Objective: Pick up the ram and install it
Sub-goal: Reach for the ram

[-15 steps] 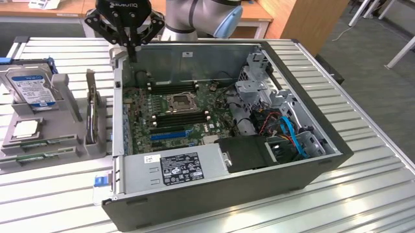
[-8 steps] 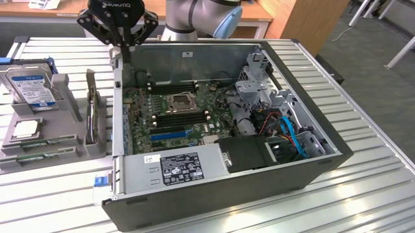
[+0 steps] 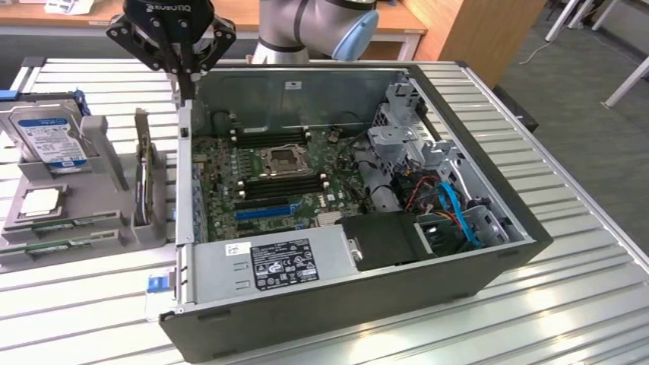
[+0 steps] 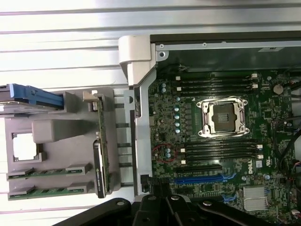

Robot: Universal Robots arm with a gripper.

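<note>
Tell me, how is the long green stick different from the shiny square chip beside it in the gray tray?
The ram stick is long and narrow; the processor chip is square. The ram stick is green; the processor chip is silver. Both rest in the gray holder beside the computer case.
</note>
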